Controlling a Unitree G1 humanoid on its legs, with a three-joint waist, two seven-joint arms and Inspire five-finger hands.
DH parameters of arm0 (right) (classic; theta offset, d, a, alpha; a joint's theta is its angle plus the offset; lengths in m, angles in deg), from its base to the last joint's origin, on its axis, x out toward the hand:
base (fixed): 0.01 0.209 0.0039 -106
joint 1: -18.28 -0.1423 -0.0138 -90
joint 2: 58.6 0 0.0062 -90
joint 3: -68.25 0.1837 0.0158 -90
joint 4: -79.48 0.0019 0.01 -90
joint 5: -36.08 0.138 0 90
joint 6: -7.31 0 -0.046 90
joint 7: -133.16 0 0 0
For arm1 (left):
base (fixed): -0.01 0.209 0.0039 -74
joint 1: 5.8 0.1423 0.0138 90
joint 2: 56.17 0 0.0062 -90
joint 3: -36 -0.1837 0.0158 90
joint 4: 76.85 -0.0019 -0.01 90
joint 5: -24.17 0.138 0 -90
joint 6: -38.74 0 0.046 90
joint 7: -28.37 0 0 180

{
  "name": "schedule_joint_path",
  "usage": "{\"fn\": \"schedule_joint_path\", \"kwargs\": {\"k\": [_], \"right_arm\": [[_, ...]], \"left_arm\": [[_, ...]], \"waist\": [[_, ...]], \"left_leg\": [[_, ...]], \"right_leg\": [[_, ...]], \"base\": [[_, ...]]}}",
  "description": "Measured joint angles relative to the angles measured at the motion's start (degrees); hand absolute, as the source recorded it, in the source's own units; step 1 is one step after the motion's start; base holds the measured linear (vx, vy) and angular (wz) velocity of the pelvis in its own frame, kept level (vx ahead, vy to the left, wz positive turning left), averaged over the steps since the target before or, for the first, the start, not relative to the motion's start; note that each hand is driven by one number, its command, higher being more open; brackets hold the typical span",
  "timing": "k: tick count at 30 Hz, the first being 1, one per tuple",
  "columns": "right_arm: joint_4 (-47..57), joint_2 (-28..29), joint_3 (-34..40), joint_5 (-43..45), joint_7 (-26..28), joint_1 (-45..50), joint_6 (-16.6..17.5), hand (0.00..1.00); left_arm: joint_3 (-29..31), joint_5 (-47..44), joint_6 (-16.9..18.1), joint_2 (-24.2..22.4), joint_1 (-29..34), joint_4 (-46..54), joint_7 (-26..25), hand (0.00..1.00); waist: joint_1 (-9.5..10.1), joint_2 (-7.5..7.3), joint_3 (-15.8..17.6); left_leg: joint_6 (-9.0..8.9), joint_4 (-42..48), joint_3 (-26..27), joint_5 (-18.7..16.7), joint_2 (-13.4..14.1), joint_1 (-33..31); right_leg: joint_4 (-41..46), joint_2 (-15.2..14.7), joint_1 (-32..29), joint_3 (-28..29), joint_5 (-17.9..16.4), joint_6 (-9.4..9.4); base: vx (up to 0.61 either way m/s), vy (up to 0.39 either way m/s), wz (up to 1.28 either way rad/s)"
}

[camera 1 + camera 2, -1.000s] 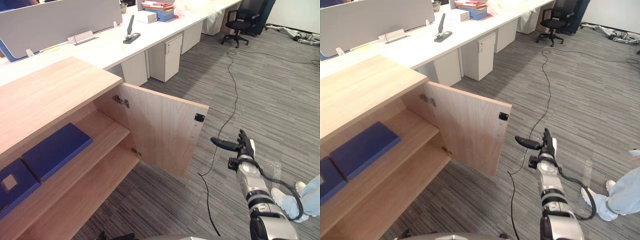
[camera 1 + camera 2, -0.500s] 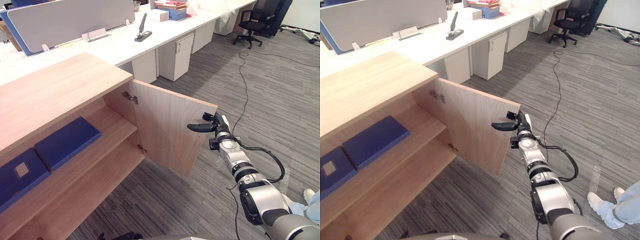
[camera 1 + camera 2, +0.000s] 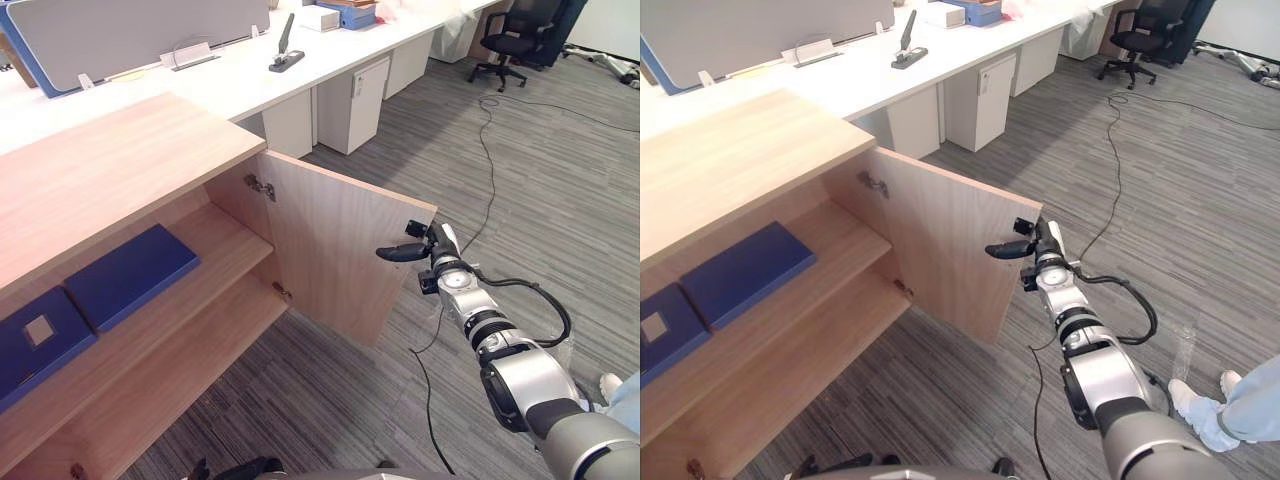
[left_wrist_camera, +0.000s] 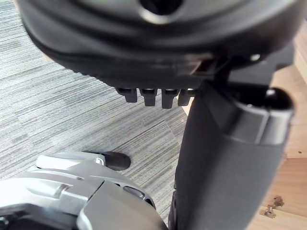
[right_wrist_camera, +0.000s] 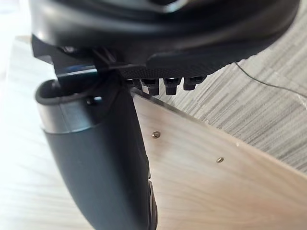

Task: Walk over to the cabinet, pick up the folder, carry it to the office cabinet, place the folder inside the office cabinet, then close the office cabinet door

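The left hand (image 4: pixel 158 43) hangs relaxed, holding nothing. The right hand (image 3: pixel 438 247) is spread, its thumb stretched across the free edge of the door (image 3: pixel 340 250) (contact unclear). Past the door from that hand, the blue folder (image 3: pixel 130 277) lies flat on the cabinet (image 3: pixel 100 170) shelf, beside a second folder (image 3: pixel 35 340).

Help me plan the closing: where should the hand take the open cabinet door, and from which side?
The free vertical edge of the door, opposite the hinges, from the outer side. It stands wide open with no handle showing; leverage is likely best there, and the right hand is at that edge.
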Motion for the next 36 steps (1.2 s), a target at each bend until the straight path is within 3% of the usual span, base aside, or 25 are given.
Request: {"fn": "schedule_joint_path", "kwargs": {"k": [3,6,8,11,15,19,27,31,33,34,35,36], "right_arm": [[8.6,-3.6,-11.1,-4.1,0.9,4.0,0.0,1.0],[14.4,-7.0,-23.7,-4.8,6.7,7.4,0.0,1.0],[18.2,-8.0,-34.0,-5.8,13.5,9.1,0.1,1.0],[24.9,-6.9,-40.9,-5.7,21.3,11.4,2.5,1.0],[29.0,-2.2,-45.4,-5.9,26.7,12.2,6.6,1.0],[31.5,-0.4,-46.2,-8.1,27.1,12.3,8.3,1.0],[31.8,-0.4,-46.2,-9.2,27.1,14.0,8.4,1.0],[23.6,2.8,-43.8,-15.1,26.3,17.5,8.4,1.0],[18.2,3.3,-41.5,-18.4,25.1,20.0,8.0,1.0],[15.4,3.6,-39.8,-19.8,24.4,21.7,7.4,1.0],[9.8,5.2,-34.3,-21.5,22.9,25.4,6.6,1.0],[7.7,5.8,-31.7,-21.9,21.7,26.7,6.1,1.0]], "left_arm": [[0.1,0.1,0.0,0.2,-0.1,-0.6,-0.1,1.0],[0.2,0.6,0.0,0.4,-0.7,-1.1,0.1,1.0],[0.2,0.7,-0.1,0.6,-1.5,-1.7,0.6,1.0],[0.3,1.1,-0.1,0.6,-1.9,-2.0,0.8,1.0],[2.4,1.9,-0.1,0.0,-2.3,-2.2,1.0,1.0],[2.6,1.9,-0.1,0.0,-2.3,-2.2,0.9,1.0],[4.7,1.9,-0.1,-0.1,-2.3,-2.7,0.8,1.0],[4.6,1.9,0.0,-0.4,-2.7,-2.7,0.8,1.0],[4.5,1.9,0.1,-1.0,-3.2,-2.7,0.8,1.0],[3.7,1.9,0.3,-1.1,-3.3,-2.6,0.8,1.0],[2.1,2.1,0.6,-0.3,-3.3,-2.7,0.6,1.0],[1.6,2.6,0.6,-0.2,-3.6,-2.8,0.5,1.0]], "waist": [[-1.44,0.0,0.0],[-1.8,-0.01,0.0],[-1.72,-0.01,0.0],[-1.35,0.05,0.0],[-0.96,0.09,0.0],[-0.05,-0.27,-0.2],[0.35,-0.79,-0.6],[0.91,-0.37,-0.6],[1.52,0.48,-0.1],[1.63,0.39,-0.2],[1.57,-0.68,-0.7],[1.23,-0.61,-0.6]], "left_leg": [[-0.32,0.1,1.0,-0.1,0.7,0.1],[-1.1,0.7,1.6,-0.7,2.1,0.4],[-1.34,1.0,1.6,-0.8,3.2,0.4],[-1.38,1.0,1.2,-0.8,4.1,0.3],[-1.42,1.0,1.0,-0.8,4.3,0.2],[-1.5,1.0,0.9,-0.8,3.7,0.2],[-1.62,1.0,0.8,-0.9,3.0,0.2],[-1.49,1.3,-1.6,-0.9,2.5,-0.7],[-0.51,2.0,-5.1,-1.6,1.4,-1.1],[-0.1,3.4,-7.5,-2.1,0.1,-2.1],[0.45,5.6,-12.8,-3.6,-3.5,-3.9],[0.93,6.7,-15.4,-3.9,-4.7,-4.6]], "right_leg": [[0.0,0.7,-0.5,1.0,-0.1,-0.21],[0.0,2.0,-0.5,2.0,-0.5,-0.79],[0.0,3.1,-0.4,2.0,-1.0,-1.48],[0.0,4.1,-0.4,1.8,-1.5,-2.19],[0.1,4.2,-0.3,1.7,-1.6,-2.33],[0.0,3.7,-0.2,1.6,-1.4,-2.02],[0.0,2.9,-0.3,1.7,-1.0,-1.52],[0.6,1.9,0.1,-0.5,-1.7,-1.07],[8.9,-1.3,-1.4,-3.5,-6.6,-0.05],[16.3,-4.7,-3.0,-5.3,-10.8,0.85],[28.5,-11.0,-5.1,-6.2,-16.0,0.67],[32.9,-12.9,-6.0,-4.7,-16.8,-1.03]], "base": [[-0.03,-0.006,-0.21],[-0.03,-0.044,-0.19],[-0.02,-0.071,-0.03],[-0.01,-0.063,0.01],[0.0,-0.007,0.02],[-0.03,0.04,0.02],[-0.04,0.038,0.0],[-0.02,0.031,0.29],[0.01,0.094,0.84],[0.03,0.098,1.56],[0.03,0.071,1.8],[0.05,0.025,2.08]]}}
